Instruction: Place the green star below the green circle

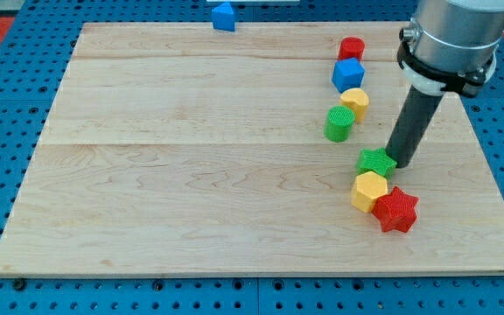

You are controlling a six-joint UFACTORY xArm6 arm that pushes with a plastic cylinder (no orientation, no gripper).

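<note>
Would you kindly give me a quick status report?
My tip touching green star, its right side. Star sits below-right of green circle. Yellow block and red star crowd it below.

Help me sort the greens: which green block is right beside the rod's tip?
The green star, at the left of my tip. The green circle stands apart, further toward the view's top left.

On the board [191, 175], all but one block sit toward the view's right. A cylinder [351, 48] lies nearest the top; just below it a cube [348, 74], then a smaller block [354, 101], each touching or nearly touching the next. The circle [339, 123] stands just below and left of that block. Lower right of the circle lies the star [376, 163], with the tip [400, 163] touching its right side. A hexagonal block [369, 190] abuts the star from below; a second star [397, 210] touches the hexagonal block's lower right. A lone block [224, 17] sits at the board's top edge, well apart.
</note>
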